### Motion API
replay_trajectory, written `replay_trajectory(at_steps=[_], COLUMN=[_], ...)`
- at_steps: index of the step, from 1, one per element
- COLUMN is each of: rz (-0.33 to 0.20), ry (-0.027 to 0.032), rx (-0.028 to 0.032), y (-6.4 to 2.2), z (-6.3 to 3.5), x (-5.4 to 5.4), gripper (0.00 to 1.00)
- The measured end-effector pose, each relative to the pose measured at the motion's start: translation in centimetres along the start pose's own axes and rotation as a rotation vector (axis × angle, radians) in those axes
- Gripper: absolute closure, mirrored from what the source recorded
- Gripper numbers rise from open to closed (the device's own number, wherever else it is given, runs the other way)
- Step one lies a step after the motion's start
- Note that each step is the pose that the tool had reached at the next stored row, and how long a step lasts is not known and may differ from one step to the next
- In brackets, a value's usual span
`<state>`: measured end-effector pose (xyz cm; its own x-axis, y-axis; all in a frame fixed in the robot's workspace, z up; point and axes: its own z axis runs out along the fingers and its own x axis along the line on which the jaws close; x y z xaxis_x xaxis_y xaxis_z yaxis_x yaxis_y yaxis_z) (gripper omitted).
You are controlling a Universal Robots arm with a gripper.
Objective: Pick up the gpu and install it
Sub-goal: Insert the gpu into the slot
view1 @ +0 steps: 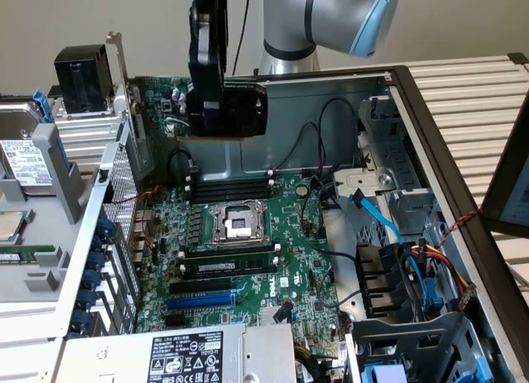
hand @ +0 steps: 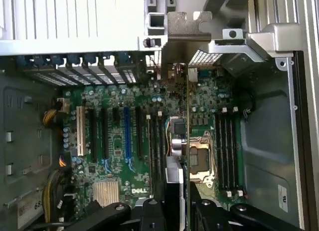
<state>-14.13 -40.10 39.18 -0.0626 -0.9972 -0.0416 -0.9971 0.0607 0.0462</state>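
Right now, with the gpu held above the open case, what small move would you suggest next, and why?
I would probably shift it sideways, without lowering it, toward the blue expansion slot. The gripper holds the gpu in the air, and the wrist view shows the card's edge lined up beside the CPU socket, well off that slot, so lowering here would likely miss.

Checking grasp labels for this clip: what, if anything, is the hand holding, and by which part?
The hand holds the gpu by its upper edge, at the fan shroud, away from the silver bracket.
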Motion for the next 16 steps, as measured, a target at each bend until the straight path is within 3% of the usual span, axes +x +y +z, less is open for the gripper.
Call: replay_trajectory(at_steps=[2, 6, 11, 16], rz=[-0.035, -0.088, -0.095, -0.096], ry=[0.0008, 0.0014, 0.0013, 0.0055], rx=[0.0115, 0.0445, 0.0458, 0.0458], y=[0.00, 0.00, -0.04, -0.13], z=[0.01, 0.01, 0.01, 0.12], x=[0.00, 0.00, 0.01, 0.00], gripper=[0.72, 0.72, 0.72, 0.72])
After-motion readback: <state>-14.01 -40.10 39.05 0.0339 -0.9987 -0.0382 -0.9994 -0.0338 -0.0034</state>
